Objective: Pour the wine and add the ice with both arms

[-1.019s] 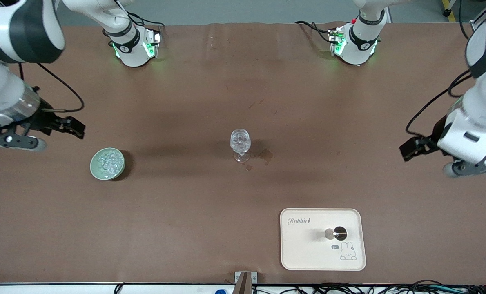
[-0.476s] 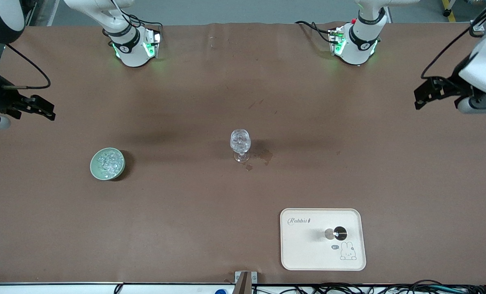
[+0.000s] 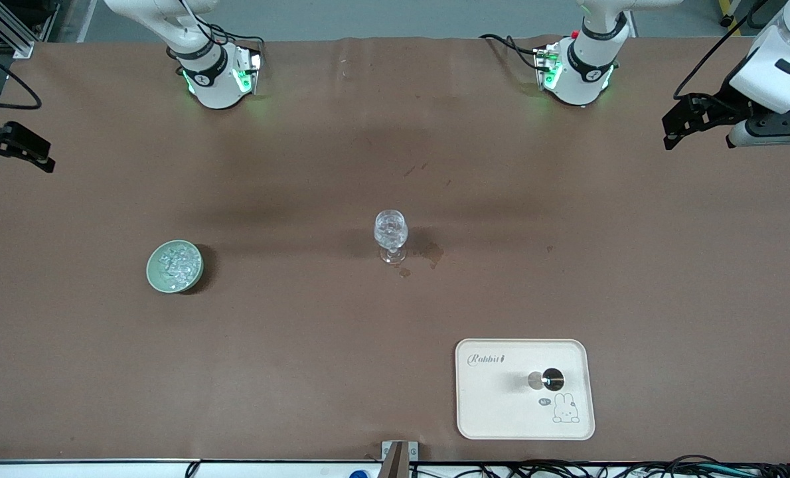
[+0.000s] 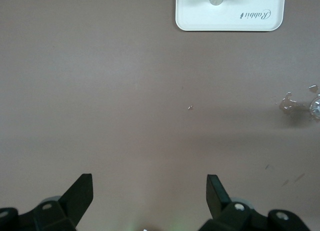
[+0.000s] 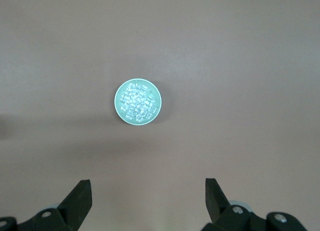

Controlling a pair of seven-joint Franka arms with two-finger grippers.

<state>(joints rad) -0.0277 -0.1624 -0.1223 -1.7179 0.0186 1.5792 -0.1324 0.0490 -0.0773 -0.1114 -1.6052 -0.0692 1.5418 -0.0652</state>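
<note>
- The clear stemmed wine glass [image 3: 390, 236] stands mid-table on the brown table cover [image 3: 302, 345], glassy contents showing in its bowl and small wet marks [image 3: 428, 253] just beside its foot.
- The ice [image 5: 137, 102], small clear chunks, fills the pale green round bowl [image 3: 174, 266], well apart from the glass toward the right arm's end of the table.
- The right gripper [image 5: 147, 198] hangs high over that end, well apart from the glass, jaws spread wide and empty, the bowl in plain sight of its wrist camera.
- The left gripper [image 4: 149, 196] hangs over the left arm's end, equally far from the glass, fingers wide apart, holding nothing.
- Nearer the front camera than the glass lies a cream rectangular tray with a rabbit drawing [image 3: 501, 411], a small dark round object [image 3: 552, 378] on it.
- Judged from this, both arms are clear, the right still moving; any further reach should descend straight over the bowl, pinching one chunk lightly, and approach the glass from above so the stem is not knocked.
</note>
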